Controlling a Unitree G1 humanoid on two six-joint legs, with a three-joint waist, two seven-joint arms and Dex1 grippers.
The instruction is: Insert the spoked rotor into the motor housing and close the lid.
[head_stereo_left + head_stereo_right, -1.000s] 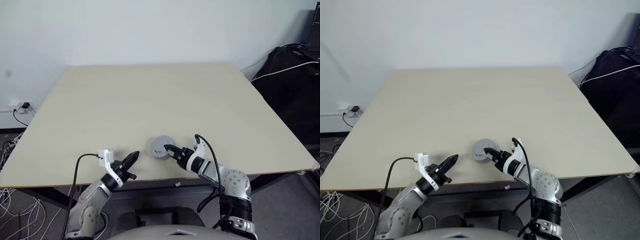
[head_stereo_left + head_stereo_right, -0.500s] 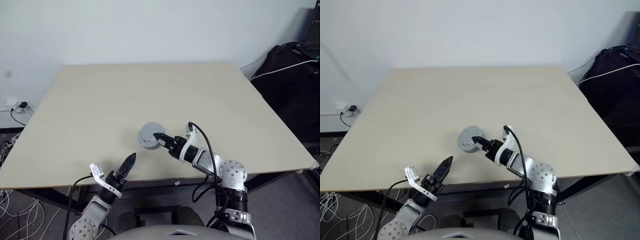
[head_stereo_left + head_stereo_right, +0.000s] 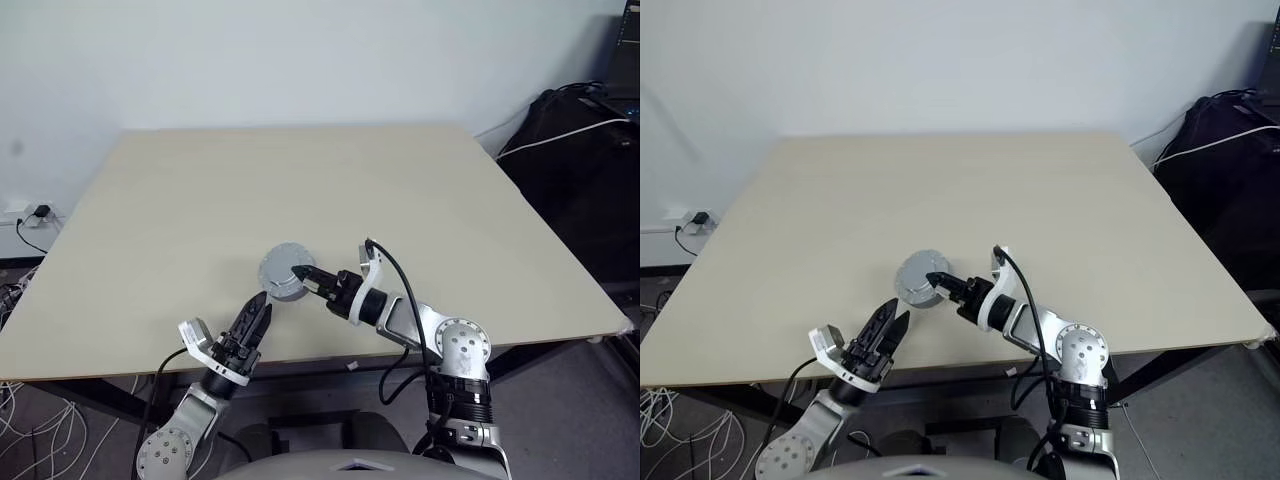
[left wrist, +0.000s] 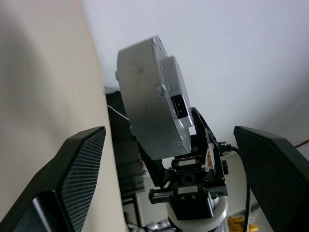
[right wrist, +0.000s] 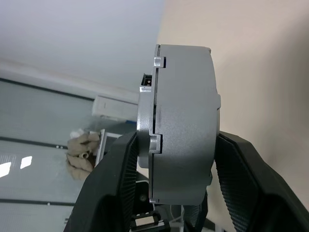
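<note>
A thick grey round casing, the motor housing (image 3: 281,269), hangs a little above the beige table (image 3: 400,190), near its front edge. My right gripper (image 3: 301,276) is shut on its rim, one finger on each flat face (image 5: 183,121). A seam runs around its edge, and one face carries a raised plate with a small socket (image 4: 175,104). I cannot tell the lid apart from the casing. The spoked rotor is hidden. My left gripper (image 3: 260,303) stands open just in front of and below the housing, pointing up at it without touching (image 4: 169,130).
A black bag with white cables (image 3: 580,140) stands off the table's right side. On the left, a wall socket and loose cables (image 3: 38,212) are near the floor. The table's front edge (image 3: 330,360) runs just behind my left gripper.
My right gripper has lifted the housing and carried it to the left. My left gripper has opened, rolled, and now points up toward the housing.
</note>
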